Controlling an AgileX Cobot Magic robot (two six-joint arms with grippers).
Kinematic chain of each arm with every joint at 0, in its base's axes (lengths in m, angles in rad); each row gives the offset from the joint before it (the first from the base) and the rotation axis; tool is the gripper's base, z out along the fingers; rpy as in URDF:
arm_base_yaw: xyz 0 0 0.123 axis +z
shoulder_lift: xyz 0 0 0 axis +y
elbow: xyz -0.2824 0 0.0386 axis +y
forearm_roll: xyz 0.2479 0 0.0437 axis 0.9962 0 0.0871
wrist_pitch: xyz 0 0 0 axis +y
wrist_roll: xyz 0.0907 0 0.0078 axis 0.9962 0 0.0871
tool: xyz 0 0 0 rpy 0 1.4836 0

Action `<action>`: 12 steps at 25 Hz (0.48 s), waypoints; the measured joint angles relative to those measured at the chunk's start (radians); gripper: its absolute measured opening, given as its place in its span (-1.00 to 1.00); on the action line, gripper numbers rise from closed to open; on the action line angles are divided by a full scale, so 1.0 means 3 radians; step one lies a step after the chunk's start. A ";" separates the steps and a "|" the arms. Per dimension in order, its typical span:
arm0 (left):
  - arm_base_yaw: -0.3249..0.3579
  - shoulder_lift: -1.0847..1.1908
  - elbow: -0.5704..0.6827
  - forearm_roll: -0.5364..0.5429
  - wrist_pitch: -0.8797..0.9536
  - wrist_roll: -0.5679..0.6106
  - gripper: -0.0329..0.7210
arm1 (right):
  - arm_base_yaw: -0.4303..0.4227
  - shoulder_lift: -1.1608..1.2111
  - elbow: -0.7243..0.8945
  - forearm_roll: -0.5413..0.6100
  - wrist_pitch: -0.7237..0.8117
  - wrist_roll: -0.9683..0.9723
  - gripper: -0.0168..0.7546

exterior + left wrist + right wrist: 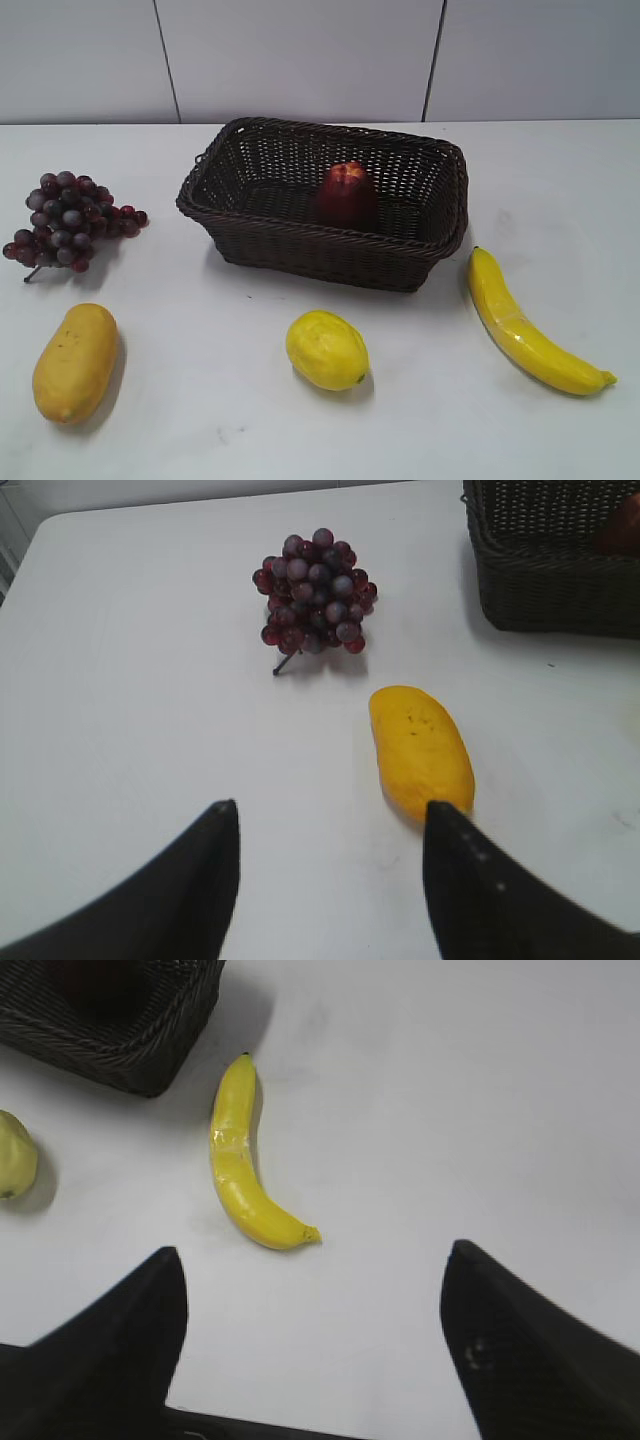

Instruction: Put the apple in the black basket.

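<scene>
The dark red apple [347, 194] sits upright inside the black basket [300, 251], near its middle, with its lighter top showing. The basket stands at the back middle of the white table. A sliver of the apple [625, 525] shows inside the basket [560, 590] at the top right of the left wrist view. The basket's corner [130, 1050] shows at the top left of the right wrist view. My left gripper [330, 815] is open and empty above the table, near the mango. My right gripper [315, 1260] is open and empty, near the banana. Neither gripper appears in the exterior view.
A bunch of purple-red grapes [68, 220] lies at the left. A yellow mango [75, 362] lies at the front left, a lemon [326, 350] in the front middle, a banana [525, 325] at the right of the basket.
</scene>
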 joint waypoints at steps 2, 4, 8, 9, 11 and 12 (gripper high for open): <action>0.0000 0.0000 0.0000 0.0000 0.0000 0.0000 0.24 | 0.0000 -0.0305 0.0174 0.0001 -0.0003 -0.0054 0.58; 0.0000 0.0000 0.0000 0.0000 0.0000 0.0000 0.24 | 0.0000 -0.0546 0.0350 0.0001 -0.0007 -0.0080 0.58; 0.0000 0.0000 0.0000 0.0000 0.0000 0.0000 0.24 | 0.0000 -0.0823 0.0646 0.0006 -0.0051 -0.0094 0.58; 0.0000 0.0000 0.0000 0.0000 0.0000 0.0000 0.24 | 0.0000 -0.0842 0.0691 0.0009 -0.0071 -0.0094 0.58; 0.0000 0.0000 0.0000 0.0000 0.0000 0.0000 0.24 | 0.0000 -0.0842 0.0724 0.0015 -0.0091 -0.0094 0.58; 0.0000 0.0000 0.0000 0.0000 0.0000 0.0000 0.24 | 0.0000 -0.0842 0.0727 0.0015 -0.0099 -0.0097 0.58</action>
